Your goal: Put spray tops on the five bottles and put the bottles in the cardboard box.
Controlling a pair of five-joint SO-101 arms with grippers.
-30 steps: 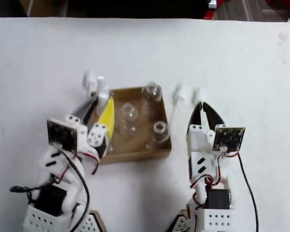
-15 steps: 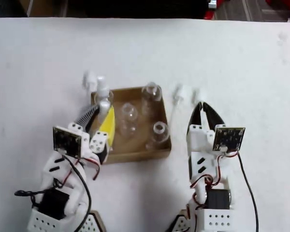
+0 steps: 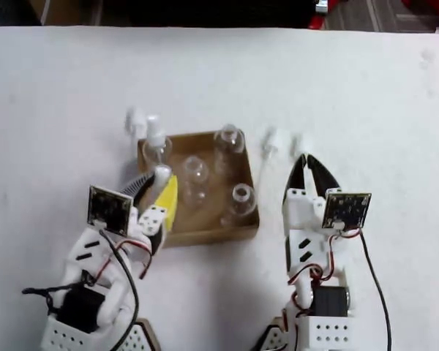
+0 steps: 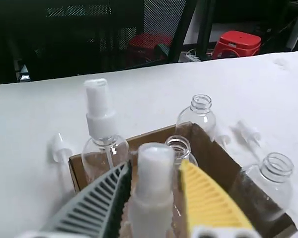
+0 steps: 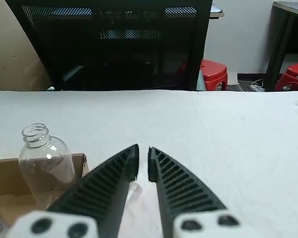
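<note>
Cardboard box (image 3: 205, 232) sits near the middle of the white table (image 3: 366, 95). Inside, at the far left corner, stands one bottle w/ a spray top on (image 3: 156, 148). Three open bottles stand in the box too: one at the far right corner (image 3: 229, 140), one in the middle (image 3: 194, 172), and one by the right wall (image 3: 241, 197).

Left gripper (image 3: 159, 179) is over the left side of the box. Its grey and yellow fingers squeeze a white spray top (image 4: 153, 163) between them. Can't tell if a bottle hangs under that top.

In the left wrist view the capped bottle (image 4: 103, 148) stands just past the held top.

Loose spray tops lie on the table: one just outside the box's far left corner (image 3: 135, 118), and two just outside the far right corner (image 3: 274, 139) (image 3: 300, 142).

Right gripper (image 3: 306, 157) is on the right of the box, close to those two tops. Its black fingers are almost together – just a thin slit at the tips – and it holds nothing.
</note>
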